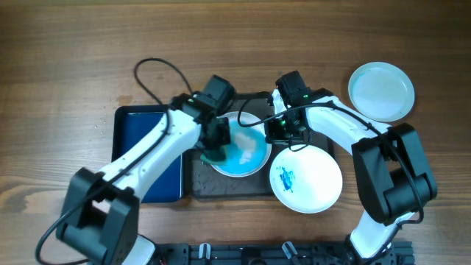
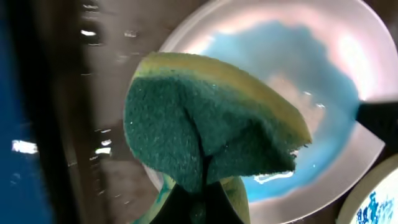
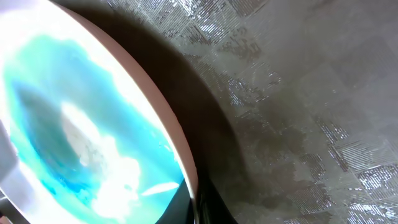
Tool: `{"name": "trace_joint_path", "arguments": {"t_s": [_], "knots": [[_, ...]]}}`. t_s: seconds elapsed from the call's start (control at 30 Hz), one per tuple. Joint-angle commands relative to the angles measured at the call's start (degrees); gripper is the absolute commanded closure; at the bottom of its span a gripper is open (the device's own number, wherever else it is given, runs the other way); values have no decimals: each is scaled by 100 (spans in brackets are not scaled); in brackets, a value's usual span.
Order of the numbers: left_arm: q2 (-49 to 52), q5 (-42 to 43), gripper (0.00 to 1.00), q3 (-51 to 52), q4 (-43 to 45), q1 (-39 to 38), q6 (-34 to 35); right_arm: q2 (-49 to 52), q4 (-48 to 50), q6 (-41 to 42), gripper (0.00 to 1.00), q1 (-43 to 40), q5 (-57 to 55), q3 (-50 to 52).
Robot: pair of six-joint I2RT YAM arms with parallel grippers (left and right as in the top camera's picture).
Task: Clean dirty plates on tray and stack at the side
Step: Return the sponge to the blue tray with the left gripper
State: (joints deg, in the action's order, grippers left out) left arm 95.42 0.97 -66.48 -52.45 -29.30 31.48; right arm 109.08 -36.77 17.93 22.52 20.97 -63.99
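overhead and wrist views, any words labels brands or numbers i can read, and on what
None: no readable text in any view.
The blue marks on the lower-right plate are scribbles, not letters.
The sponge, tray and blue tray show no print.

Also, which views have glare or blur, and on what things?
Overhead: even light, sharp, mild sheen on the clean plate. Left wrist: the sponge is fairly sharp, the tray behind blurs with bright specks. Right wrist: the smeared plate is blown out white in patches.
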Motion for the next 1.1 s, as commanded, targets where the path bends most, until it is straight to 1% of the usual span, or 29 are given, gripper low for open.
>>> {"name": "trace_joint_path", "arguments": {"t_s": [0.0, 0.13, 0.27, 0.33, 0.47, 0.57, 0.67, 0.7, 0.73, 0.77, 0.8, 0.87, 0.9, 0.93, 0.97, 1.0, 1.07], "knots": [[-492, -398, 96, 39, -358, 601, 485, 129, 48, 7, 96, 2, -164, 24], [-603, -538, 96, 48, -723, 1585, 551, 129, 50, 4, 96, 2, -164, 24], [-601, -562, 96, 179, -758, 2638, 533, 129, 50, 7, 96, 2, -164, 24], [-570, -579, 96, 271, -752, 3045, 492, 129, 52, 7, 96, 2, -164, 24], [-455, -608, 96, 682, -426, 3445, 170, 129, 74, 9, 96, 2, -162, 24], [-361, -599, 96, 1150, 17, 3399, 22, 129, 68, 9, 96, 2, -162, 24], [-354, -590, 95, 1493, 308, 3305, 26, 129, 35, 7, 95, 2, -162, 24], [-354, -575, 85, 1526, 332, 3298, 26, 129, 24, 7, 96, 2, -162, 24], [-354, -557, 64, 1539, 345, 3298, 24, 129, 20, 4, 96, 2, -162, 24], [-354, -546, 51, 1539, 345, 3298, 24, 129, 17, 4, 96, 2, -162, 24], [-356, -507, 48, 1539, 343, 3298, 20, 129, 13, 4, 96, 2, -162, 24], [-358, -313, 29, 1537, 365, 3298, -48, 129, 9, 4, 96, 2, -162, 24], [-372, -267, 17, 1534, 374, 3292, -85, 129, 9, 0, 96, 2, -162, 24], [-411, -280, 13, 1506, 361, 3287, -107, 129, 9, -2, 96, 2, -162, 24], [-509, -278, 5, 1451, 304, 3270, -125, 129, 9, -17, 96, 2, -162, 24], [-708, -278, 0, 1353, 205, 3233, -125, 129, 7, -35, 96, 2, -162, 24], [-1294, -297, 0, 1102, -17, 3093, -127, 129, 7, -42, 96, 2, -162, 24]]}}
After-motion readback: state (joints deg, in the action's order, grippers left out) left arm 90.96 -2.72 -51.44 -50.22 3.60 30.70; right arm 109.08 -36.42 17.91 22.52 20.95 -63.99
